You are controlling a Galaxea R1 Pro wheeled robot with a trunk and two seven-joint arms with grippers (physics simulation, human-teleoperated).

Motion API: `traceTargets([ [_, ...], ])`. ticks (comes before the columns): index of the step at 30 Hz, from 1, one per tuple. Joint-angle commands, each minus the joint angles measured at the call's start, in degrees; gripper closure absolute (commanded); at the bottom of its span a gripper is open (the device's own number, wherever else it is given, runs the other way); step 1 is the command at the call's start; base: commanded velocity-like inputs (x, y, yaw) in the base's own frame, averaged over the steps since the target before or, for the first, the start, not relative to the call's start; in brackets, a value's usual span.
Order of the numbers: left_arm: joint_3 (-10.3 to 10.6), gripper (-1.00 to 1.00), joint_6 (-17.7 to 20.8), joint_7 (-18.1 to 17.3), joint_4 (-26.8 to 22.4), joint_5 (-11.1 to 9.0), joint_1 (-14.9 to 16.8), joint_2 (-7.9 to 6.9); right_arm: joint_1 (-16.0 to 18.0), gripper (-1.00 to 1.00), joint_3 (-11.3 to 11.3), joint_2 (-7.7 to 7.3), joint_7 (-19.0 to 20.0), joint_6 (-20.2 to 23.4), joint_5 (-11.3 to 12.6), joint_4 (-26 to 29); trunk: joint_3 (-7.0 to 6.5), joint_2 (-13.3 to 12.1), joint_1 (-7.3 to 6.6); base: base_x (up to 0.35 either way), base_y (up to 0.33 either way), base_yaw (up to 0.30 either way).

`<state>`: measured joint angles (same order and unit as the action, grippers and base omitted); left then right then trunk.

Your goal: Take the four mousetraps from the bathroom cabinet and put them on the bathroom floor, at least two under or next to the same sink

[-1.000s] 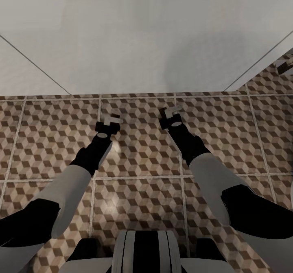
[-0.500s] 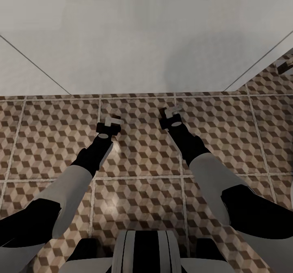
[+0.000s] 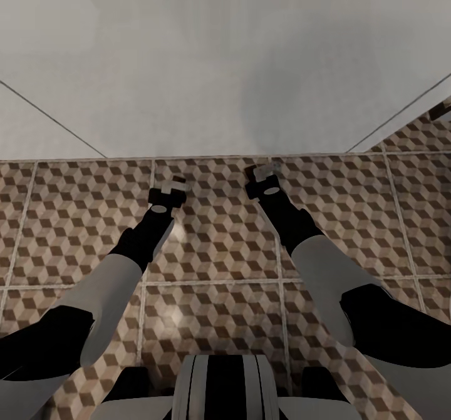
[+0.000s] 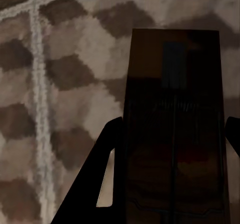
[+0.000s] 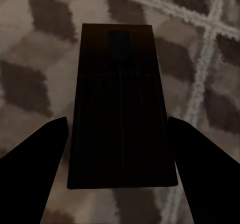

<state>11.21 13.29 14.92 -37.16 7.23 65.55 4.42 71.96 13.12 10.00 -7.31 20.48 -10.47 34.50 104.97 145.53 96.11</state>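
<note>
- Floor (image 3: 213,257): cube-pattern tiles with pale grout lines. Its far edge meets a white cabinet-like unit just ahead of both grippers. The floor runs on past the unit's corner at the head view's far right.
- Open tile lies between the two arms and to either side of them.
- Left arm: reaches forward and down, forearm angled inward. Left gripper (image 3: 168,188) hangs over the floor near the unit's base.
- Right arm: same reach, mirrored. Right gripper (image 3: 263,174) sits slightly closer to the unit, apart from the left one.
- Head view: both grippers look small, with pale fingertips. What they carry cannot be made out there.
- Left wrist view: a dark brown mousetrap (image 4: 175,129) stands lengthwise between the fingers (image 4: 97,184), which pinch its sides. Faint wire lines and a reddish patch show on its face, with tiles behind.
- Right wrist view: a second mousetrap (image 5: 121,106), nearly black in shadow, is pinched between the right fingers (image 5: 35,159). A grout crossing lies beyond it.
</note>
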Motion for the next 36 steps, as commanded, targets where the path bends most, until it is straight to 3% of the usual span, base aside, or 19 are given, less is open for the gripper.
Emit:
traceTargets([
  [1, 0.21, 1.00, 0.35, 0.37, -0.05, 0.68, 0.01, -0.02, 0.02, 1.00, 0.15, 0.00, -0.17, 0.44, -0.43, 0.06, 0.03, 0.01, 0.00, 0.023, 0.000, 0.000],
  [7, 0.21, 1.00, -1.33, 0.37, 0.14, 0.68, 0.01, -0.02, 0.02, 1.00, 0.15, 0.00, -0.17, 0.44, -0.43, 0.05, 0.03, 0.01, 0.00, 0.006, 0.000, 0.000],
  [25, 0.21, 1.00, -1.51, 0.19, 0.37, 0.61, 0.01, -0.02, 0.02, 1.00, 0.19, 0.00, -0.17, 0.44, -0.43, 0.06, 0.03, 0.01, 0.00, 0.000, 0.000, 0.000],
  [26, 0.21, 1.00, -1.51, 0.19, 0.37, 0.61, 0.01, -0.02, 0.02, -1.00, 0.20, 0.00, -0.17, 0.44, -0.43, 0.06, 0.03, 0.01, 0.00, 0.000, 0.000, 0.000],
  [36, 0.21, 1.00, -1.51, 0.19, 0.42, 0.60, 0.01, -0.02, 0.02, -1.00, 0.18, 0.00, -0.17, 0.36, -0.49, 0.12, 0.03, 0.01, 0.00, 0.000, 0.000, 0.000],
])
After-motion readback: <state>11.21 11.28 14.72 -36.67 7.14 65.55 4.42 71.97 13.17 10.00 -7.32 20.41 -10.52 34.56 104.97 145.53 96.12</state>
